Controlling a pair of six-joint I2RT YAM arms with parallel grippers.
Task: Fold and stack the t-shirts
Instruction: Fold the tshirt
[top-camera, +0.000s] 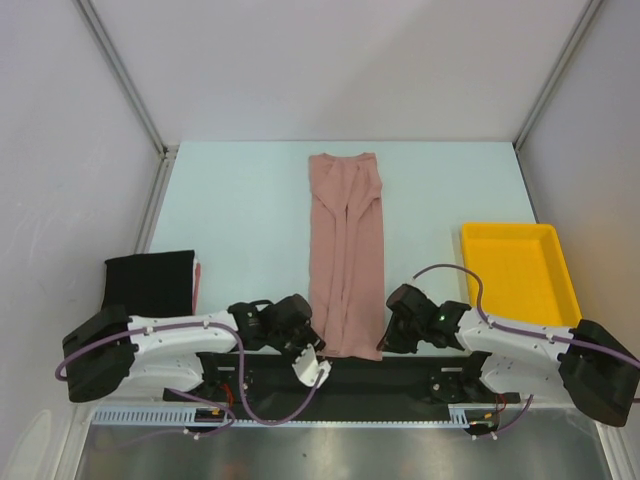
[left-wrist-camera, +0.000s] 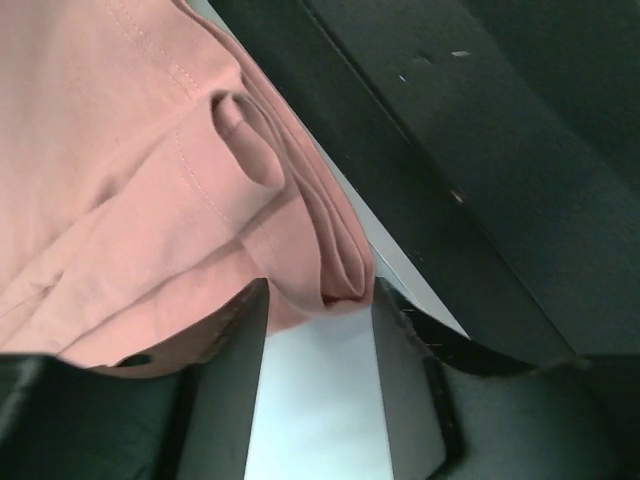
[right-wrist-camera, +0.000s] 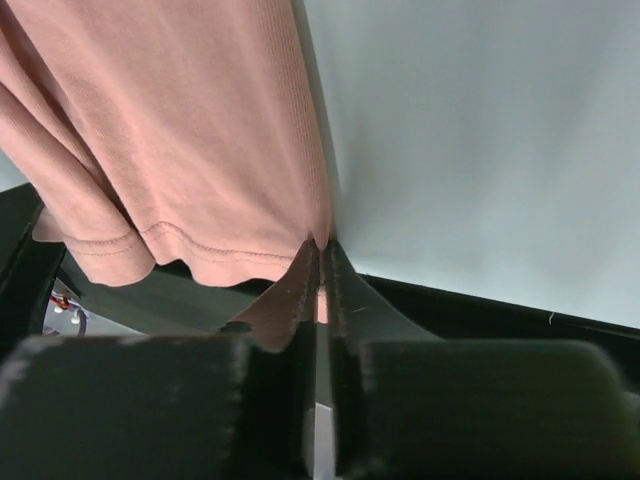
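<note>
The pink t-shirt (top-camera: 345, 260) is lying in the middle of the table (top-camera: 240, 200) as a long, narrow strip, its sides already turned in toward the centre line, running from the far side down to the near edge between the two arms. That shape suggests the lengthwise fold is done and the crosswise fold is the step in hand, which is why both arms are working at the near hem, one at each corner.

The right gripper (right-wrist-camera: 322, 260) is pinching the right corner of that hem. Its fingers are sitting almost flat together with a sliver of pink cloth showing between them, so it is grasping the shirt.

The left gripper (left-wrist-camera: 320, 300) is straddling the left corner. Its fingers are standing apart with bare table showing between them, and the rolled layers of the hem are reaching just into the gap, so nothing is being clamped there yet. By my judgement it needs to take all those layers at once, or the strip is likely to open when lifted.

The black t-shirt (top-camera: 148, 283) is resting folded at the left side of the table, probably waiting as the base of the stack. The yellow tray (top-camera: 512, 230) is sitting well apart on the right, touching neither shirt.
</note>
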